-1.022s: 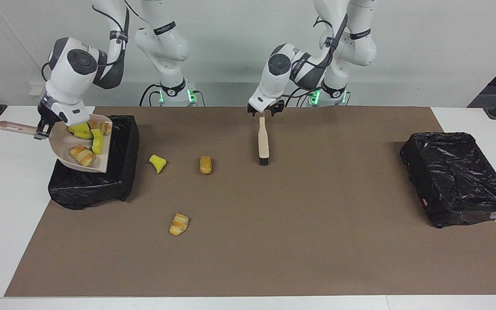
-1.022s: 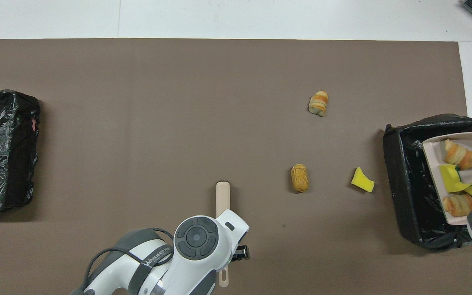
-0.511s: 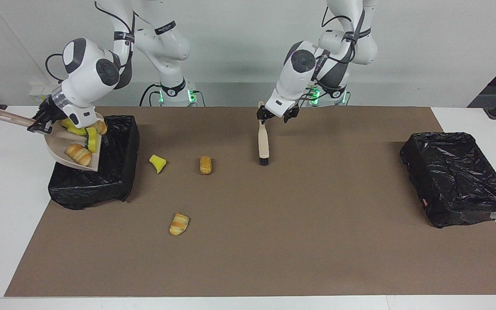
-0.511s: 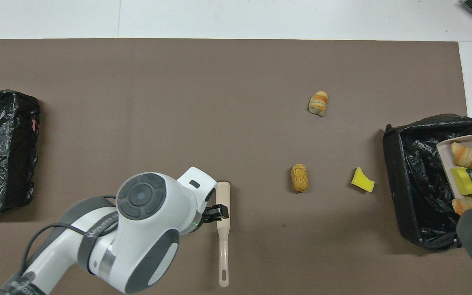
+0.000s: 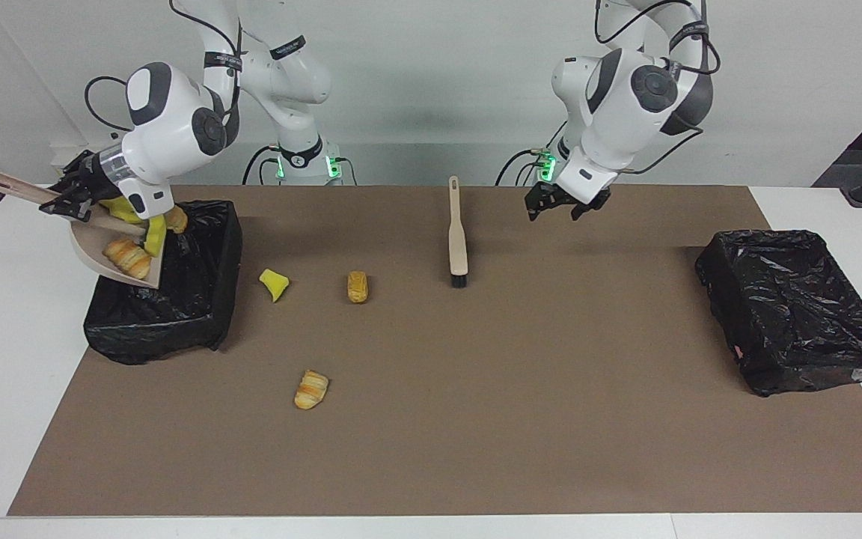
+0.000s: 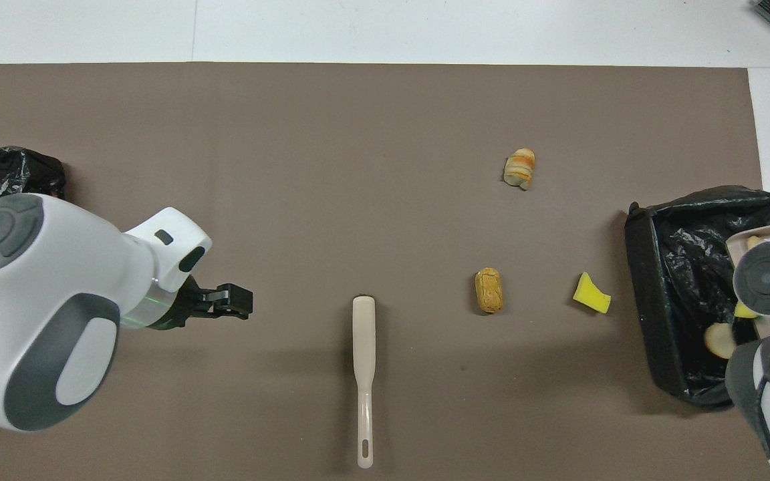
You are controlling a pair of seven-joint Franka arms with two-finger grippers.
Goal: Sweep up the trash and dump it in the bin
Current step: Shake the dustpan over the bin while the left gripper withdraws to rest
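Observation:
My right gripper [image 5: 66, 201] is shut on the handle of the beige dustpan [image 5: 88, 258], which hangs steeply tilted over the black-lined bin [image 5: 199, 299] at the right arm's end. Trash slides toward the pan's lower lip: a striped pastry [image 5: 129, 257] and yellow sponge pieces [image 5: 154, 236]. Three trash pieces lie loose on the mat: a yellow wedge [image 5: 274, 284], a small bread [image 5: 357, 287] and a striped pastry [image 5: 311, 389]. The brush [image 5: 458, 232] lies flat on the mat. My left gripper [image 5: 560, 208] hangs open and empty over the mat, beside the brush toward the left arm's end.
A second black-lined bin [image 5: 794, 311] sits at the left arm's end of the brown mat [image 5: 476, 419]. From overhead, the loose wedge [image 6: 591, 293] and bread [image 6: 489, 290] lie between the brush [image 6: 363, 361] and the dustpan's bin [image 6: 652, 280].
My left gripper has risen from the brush handle and swung toward the left arm's end. My right gripper has tipped the dustpan steeper over the bin, and the trash has slid lower.

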